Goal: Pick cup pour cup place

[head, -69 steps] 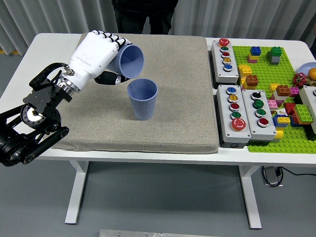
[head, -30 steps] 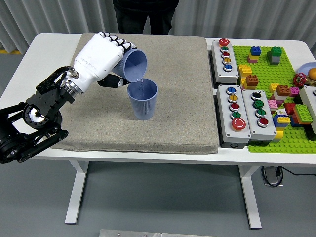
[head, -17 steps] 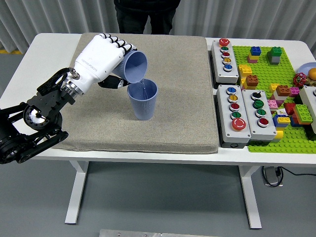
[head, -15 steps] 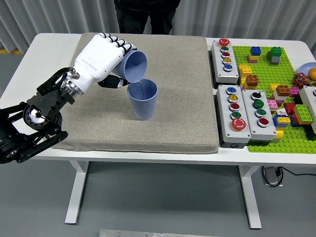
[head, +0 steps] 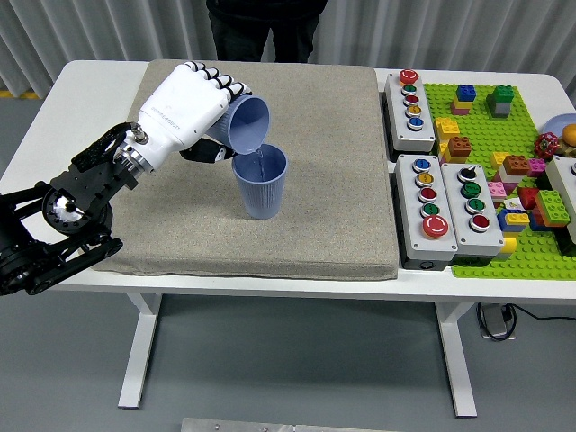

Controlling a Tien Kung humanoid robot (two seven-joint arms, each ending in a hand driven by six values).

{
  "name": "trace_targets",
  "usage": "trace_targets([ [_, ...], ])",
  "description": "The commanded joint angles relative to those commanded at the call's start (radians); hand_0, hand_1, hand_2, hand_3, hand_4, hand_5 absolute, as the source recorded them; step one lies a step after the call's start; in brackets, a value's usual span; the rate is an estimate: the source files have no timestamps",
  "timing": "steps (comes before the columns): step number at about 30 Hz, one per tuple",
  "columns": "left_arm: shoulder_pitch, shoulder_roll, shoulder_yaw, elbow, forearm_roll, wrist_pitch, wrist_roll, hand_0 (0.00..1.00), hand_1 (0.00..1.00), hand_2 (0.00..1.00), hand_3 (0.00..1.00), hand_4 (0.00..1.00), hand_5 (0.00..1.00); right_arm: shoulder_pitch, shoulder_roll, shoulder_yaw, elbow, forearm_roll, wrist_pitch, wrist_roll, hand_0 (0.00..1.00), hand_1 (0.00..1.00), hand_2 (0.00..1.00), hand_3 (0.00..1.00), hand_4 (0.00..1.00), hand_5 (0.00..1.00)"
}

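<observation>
Left hand (head: 184, 108), white, comes in from the left; its fingers (head: 219, 81) are wrapped around the tilted cup (head: 243, 124). That cup's mouth faces right and down, lower lip just over the rim of the standing cup (head: 260, 181), which sits upright near the middle of the grey mat (head: 333, 180) on the bench (head: 54, 126). Right hand not in view.

We judge the pour is under way. To do it well we would hold the lip over the centre of the lower mouth, tip slowly, and avoid nudging the standing cup, which looks light and easy to topple.

Open mat lies left and in front of the standing cup, good room for setting down. The button boxes (head: 432, 193) and brick board (head: 504, 162) crowd the right side. A person (head: 261, 22) stands at the far edge.
</observation>
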Motion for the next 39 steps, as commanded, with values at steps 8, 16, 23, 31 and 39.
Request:
trace_targets([
  [8, -0.022, 0.016, 0.038, -0.005, 0.000, -0.009, 0.019, 0.406, 0.498, 0.546, 0.553, 0.754, 0.143, 0.009, -0.003, -0.006, 0.000, 0.003, -0.001, 0.000, 0.666, 0.607, 0.551, 0.531, 0.002, 0.088],
  [16, -0.030, 0.024, 0.056, -0.009, 0.000, -0.003, 0.029, 0.406, 0.498, 0.544, 0.553, 0.752, 0.143, 0.007, -0.001, 0.000, -0.001, 0.000, -0.002, 0.003, 0.666, 0.608, 0.551, 0.531, 0.002, 0.089],
  [23, -0.041, 0.030, 0.066, -0.028, 0.000, -0.023, 0.035, 0.406, 0.497, 0.546, 0.557, 0.751, 0.145, 0.008, -0.002, 0.003, 0.000, -0.001, -0.003, 0.003, 0.666, 0.607, 0.551, 0.531, 0.002, 0.089],
  [31, -0.050, 0.041, 0.078, -0.045, 0.000, -0.028, 0.051, 0.407, 0.497, 0.547, 0.556, 0.751, 0.140, 0.008, 0.000, 0.009, 0.000, -0.007, -0.003, 0.004, 0.667, 0.608, 0.551, 0.531, 0.002, 0.090],
  [39, -0.057, 0.045, 0.090, -0.055, 0.000, -0.069, 0.044, 0.410, 0.498, 0.548, 0.557, 0.749, 0.136, 0.007, 0.000, 0.012, 0.001, -0.012, -0.003, 0.002, 0.666, 0.608, 0.551, 0.530, 0.002, 0.089],
])
